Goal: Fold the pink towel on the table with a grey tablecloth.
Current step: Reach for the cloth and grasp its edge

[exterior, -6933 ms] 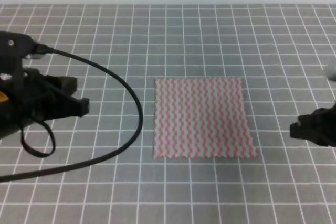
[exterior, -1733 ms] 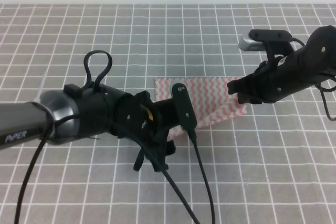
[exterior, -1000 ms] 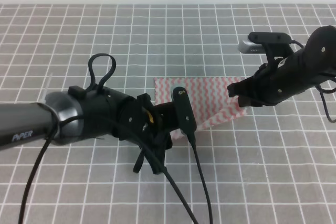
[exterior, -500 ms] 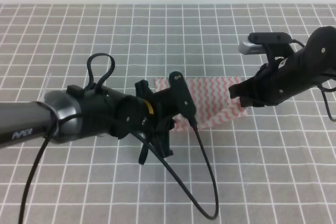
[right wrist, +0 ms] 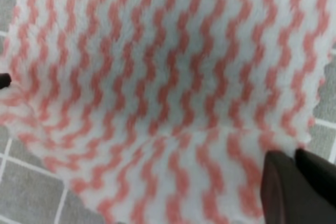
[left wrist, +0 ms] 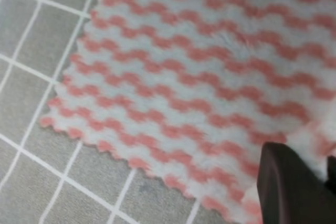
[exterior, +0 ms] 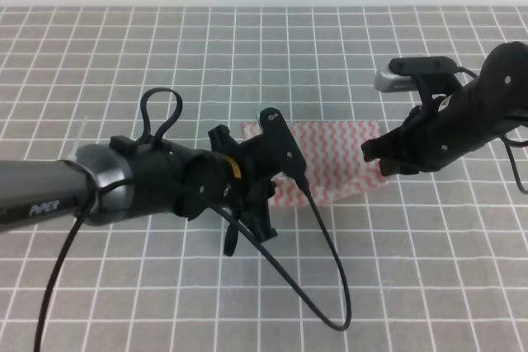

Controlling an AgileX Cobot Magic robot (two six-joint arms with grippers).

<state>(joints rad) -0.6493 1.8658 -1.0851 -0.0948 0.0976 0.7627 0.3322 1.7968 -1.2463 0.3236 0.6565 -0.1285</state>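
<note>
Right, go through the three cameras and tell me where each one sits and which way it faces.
Exterior high: above the front of the table with a grey tablecloth, angled down; shows both arms, left gripper and right gripper.
Left wrist: on the left arm, close over the pink towel; one dark fingertip shows.
Right wrist: on the right arm, close over the lifted towel; dark fingertips show.
All three share the towel.

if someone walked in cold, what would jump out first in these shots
The pink towel mid-table, half folded, its near part lifted off the grey gridded tablecloth. Two black arms crowd it: the left gripper over its left side and the right gripper at its right edge, each wrist view showing dark jaws pinching cloth. A loose black cable loops across the table in front.
</note>
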